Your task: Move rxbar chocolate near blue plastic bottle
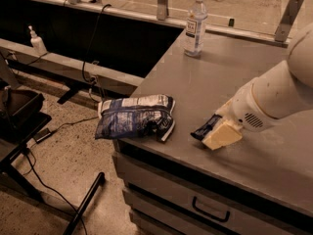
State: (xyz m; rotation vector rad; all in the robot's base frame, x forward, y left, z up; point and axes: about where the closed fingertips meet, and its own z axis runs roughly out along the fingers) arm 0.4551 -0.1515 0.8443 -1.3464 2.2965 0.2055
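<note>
**Gripper at the bar**

The gripper [216, 131] rests at the rxbar chocolate [203, 127] near the counter's [195, 82] front edge; it pinches the bar. The blue plastic bottle [195, 26] stands well apart at 12 o'clock, label unreadable.

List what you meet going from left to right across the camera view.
white pump bottle → chip bag → blue plastic bottle → tool, low at the front edge of the counter. The rxbar chocolate is left out: it lies partly under the tool and overlaps it.
</note>
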